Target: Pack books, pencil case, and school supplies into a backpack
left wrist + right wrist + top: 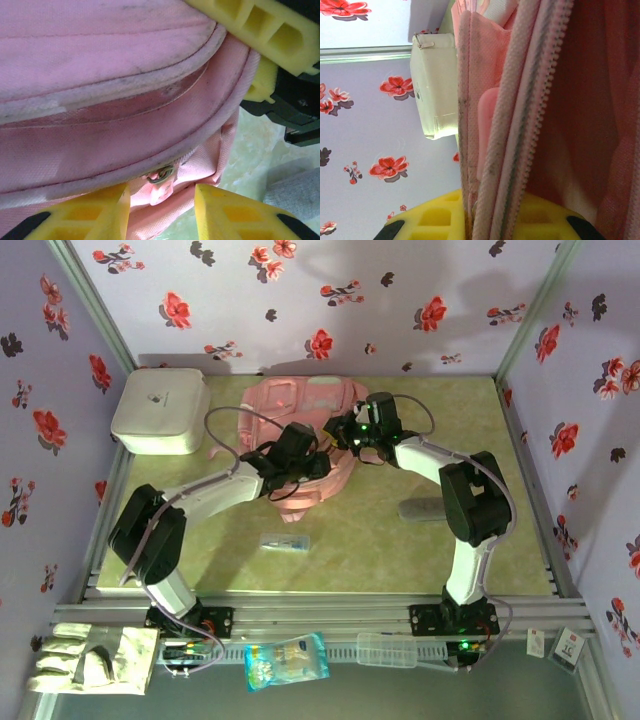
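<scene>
**A:** What's the biggest thing there?

**B:** One pink backpack (300, 405), lying at the middle back of the green table (400, 560). Both arms bend over its near half and cover much of it.

**A:** How many arms?

**B:** Two. The left arm (200, 500) reaches in from the left and the right arm (470, 505) from the right. The right gripper (490, 222) is clamped narrowly on the backpack's open rim. The fabric and zipper teeth run down between its yellow fingers (430, 222).

**A:** And the other pincer?

**B:** The left gripper (162, 212) sits at the backpack's edge. Its jaws are part-way apart, one on either side of a small metal zipper pull (161, 175). Whether the pads press the fabric, I cannot tell.

**A:** What else is around?

**B:** One white rounded box (160, 412) stands at the back left, near the backpack's side. One grey pencil case (418, 508) lies flat on the table to the right, with one end hidden under the right arm's elbow. The near rail holds one pale glove (90, 658), one blue-white bag (287, 660) and one clear plastic tray (385, 648).

**A:** And the smallest?

**B:** One clear packet (285, 541) with pale blue contents. It lies flat on the table in front of the backpack, between the two arms and apart from both.
</scene>
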Robot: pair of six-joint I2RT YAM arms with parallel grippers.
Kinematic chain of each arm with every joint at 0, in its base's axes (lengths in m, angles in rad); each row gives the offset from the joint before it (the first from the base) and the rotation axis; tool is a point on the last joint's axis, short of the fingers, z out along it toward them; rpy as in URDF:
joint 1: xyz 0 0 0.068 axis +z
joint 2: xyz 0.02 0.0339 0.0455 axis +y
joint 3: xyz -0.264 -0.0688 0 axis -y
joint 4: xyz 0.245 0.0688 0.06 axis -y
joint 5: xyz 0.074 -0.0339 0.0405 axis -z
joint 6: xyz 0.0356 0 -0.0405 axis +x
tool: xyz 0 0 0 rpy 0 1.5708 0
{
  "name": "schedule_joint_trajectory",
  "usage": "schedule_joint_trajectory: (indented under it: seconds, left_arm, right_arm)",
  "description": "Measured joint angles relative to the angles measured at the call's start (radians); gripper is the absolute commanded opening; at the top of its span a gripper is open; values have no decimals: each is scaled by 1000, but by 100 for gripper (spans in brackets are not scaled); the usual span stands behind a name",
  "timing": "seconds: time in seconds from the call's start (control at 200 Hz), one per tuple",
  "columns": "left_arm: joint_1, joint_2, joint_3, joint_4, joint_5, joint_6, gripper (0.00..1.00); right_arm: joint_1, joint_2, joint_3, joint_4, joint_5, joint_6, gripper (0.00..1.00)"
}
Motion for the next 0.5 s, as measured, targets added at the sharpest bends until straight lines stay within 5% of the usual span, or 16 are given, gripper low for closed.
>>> schedule_joint_trajectory:
  seconds: [0.5]
  left_arm:
    - [-4,69,65,-48,-10,-11,10]
  right_arm:
    - [0,0,0,0,2,0,16]
